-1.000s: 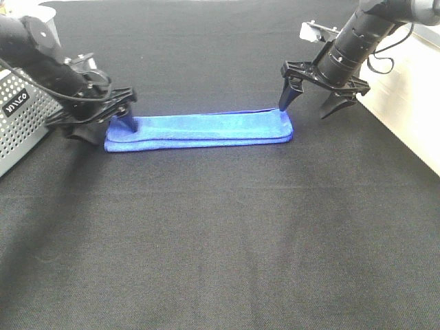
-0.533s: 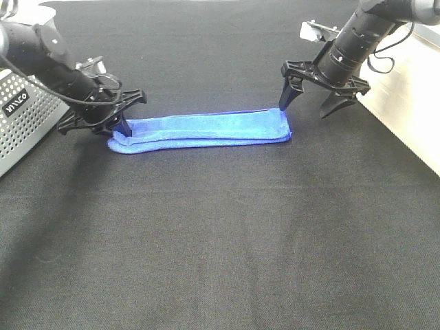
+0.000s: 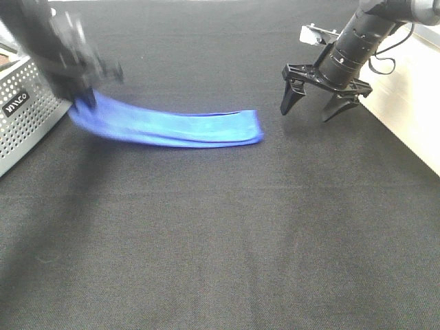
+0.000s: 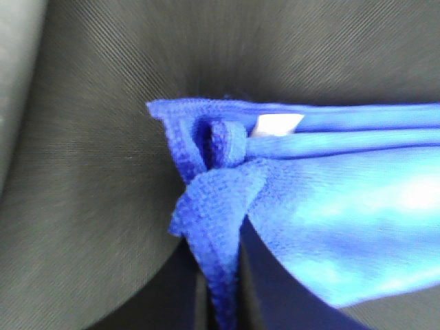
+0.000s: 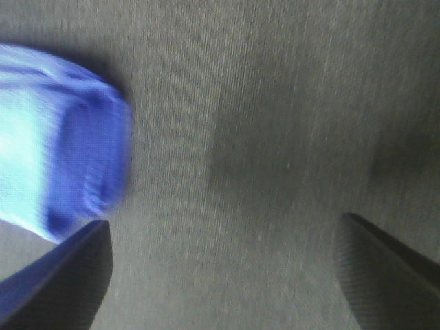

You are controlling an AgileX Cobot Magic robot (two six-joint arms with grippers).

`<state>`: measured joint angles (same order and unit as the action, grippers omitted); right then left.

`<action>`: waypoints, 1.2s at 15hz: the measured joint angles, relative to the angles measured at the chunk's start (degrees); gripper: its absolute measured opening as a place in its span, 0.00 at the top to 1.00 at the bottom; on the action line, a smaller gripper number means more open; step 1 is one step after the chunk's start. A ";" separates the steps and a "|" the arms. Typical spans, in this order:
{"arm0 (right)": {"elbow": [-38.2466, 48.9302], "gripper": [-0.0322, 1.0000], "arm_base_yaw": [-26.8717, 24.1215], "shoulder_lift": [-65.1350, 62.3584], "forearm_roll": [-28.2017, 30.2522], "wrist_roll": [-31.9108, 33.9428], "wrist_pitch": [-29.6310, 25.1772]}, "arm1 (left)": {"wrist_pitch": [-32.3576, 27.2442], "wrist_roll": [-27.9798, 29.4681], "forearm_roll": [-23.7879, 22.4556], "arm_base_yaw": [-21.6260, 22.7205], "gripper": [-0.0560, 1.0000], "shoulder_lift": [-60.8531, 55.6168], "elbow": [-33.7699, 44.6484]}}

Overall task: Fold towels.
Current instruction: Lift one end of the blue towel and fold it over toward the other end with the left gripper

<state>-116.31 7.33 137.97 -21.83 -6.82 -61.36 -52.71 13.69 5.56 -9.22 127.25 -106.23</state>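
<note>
- Towel lies folded on the black table, left end raised — soft, light, limp.
- Left gripper pinches that bunched end; right gripper hangs spread nearby.
- Hemmed corners likely grip best.

Left end effector holds towel end raised, beside basket.

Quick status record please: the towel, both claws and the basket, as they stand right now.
towel: blue, folded into a long strip; one end appears raised, the rest lies on the black table cover
left claw: shut on the towel's raised end, beside the basket; blurred
right claw: open, holding nothing, apart from the towel's other end
basket: grey, perforated, at the left of the exterior view
</note>
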 joint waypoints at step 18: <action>0.00 0.17 0.00 0.00 -0.69 1.09 -2.92 | 18.51 8.08 27.56 -16.04 0.32 10.08 -6.76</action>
<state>-116.31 7.33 137.97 -22.52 -5.73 -64.29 -34.21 21.77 33.12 -25.27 137.34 -112.99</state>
